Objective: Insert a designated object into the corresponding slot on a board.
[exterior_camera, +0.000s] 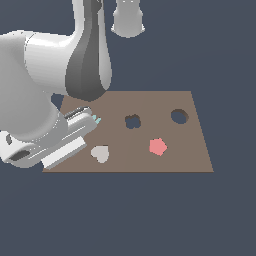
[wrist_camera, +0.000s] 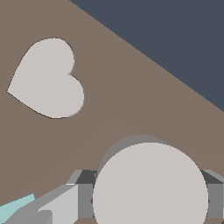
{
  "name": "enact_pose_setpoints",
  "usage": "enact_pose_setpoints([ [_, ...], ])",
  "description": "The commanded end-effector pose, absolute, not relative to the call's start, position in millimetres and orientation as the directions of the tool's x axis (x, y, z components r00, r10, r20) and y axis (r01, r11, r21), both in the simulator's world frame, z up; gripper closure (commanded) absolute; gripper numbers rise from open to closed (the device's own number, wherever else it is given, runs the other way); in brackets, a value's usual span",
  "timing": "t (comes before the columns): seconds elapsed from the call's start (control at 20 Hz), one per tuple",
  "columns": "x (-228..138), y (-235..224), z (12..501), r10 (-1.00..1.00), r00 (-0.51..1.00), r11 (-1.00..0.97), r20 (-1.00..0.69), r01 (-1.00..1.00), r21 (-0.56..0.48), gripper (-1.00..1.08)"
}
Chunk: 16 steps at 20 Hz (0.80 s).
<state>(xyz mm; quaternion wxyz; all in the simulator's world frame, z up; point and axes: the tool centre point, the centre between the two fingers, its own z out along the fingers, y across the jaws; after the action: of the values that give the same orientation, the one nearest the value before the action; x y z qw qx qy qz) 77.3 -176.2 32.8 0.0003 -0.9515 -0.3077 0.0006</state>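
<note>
In the wrist view the light grey round disc (wrist_camera: 150, 186) sits between my gripper's (wrist_camera: 150, 199) two fingers (wrist_camera: 85, 192), which touch its sides. A darker grey band shows at the disc's far edge; it is the disc's own curved side. In the exterior view my gripper (exterior_camera: 94, 120) is low over the board's (exterior_camera: 195, 150) left part, and the hand hides the disc. The plain circular slot (exterior_camera: 179, 116) lies far off at the board's back, to the exterior view's right.
A grey-white heart (exterior_camera: 100, 153) lies on the board close to the gripper; it also shows in the wrist view (wrist_camera: 48, 78). A red pentagon (exterior_camera: 158, 146) lies near the front middle. A dark lobed hole (exterior_camera: 132, 121) is at the board's middle.
</note>
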Motion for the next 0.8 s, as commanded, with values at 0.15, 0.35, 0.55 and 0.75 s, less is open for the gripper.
enact_pose_setpoints([
  [0.15, 71.6, -174.3, 33.2, 0.565, 0.825, -0.825, -0.001, 0.565, 0.000, 1.08],
  [0.35, 62.8, -171.0, 33.4, 0.533, 0.846, -0.846, -0.001, 0.533, 0.000, 1.08],
  [0.55, 50.1, -165.6, 33.7, 0.483, 0.875, -0.875, -0.001, 0.483, 0.000, 1.08],
  [0.75, 33.5, -157.2, 34.0, 0.415, 0.910, -0.910, -0.001, 0.415, 0.000, 1.08],
])
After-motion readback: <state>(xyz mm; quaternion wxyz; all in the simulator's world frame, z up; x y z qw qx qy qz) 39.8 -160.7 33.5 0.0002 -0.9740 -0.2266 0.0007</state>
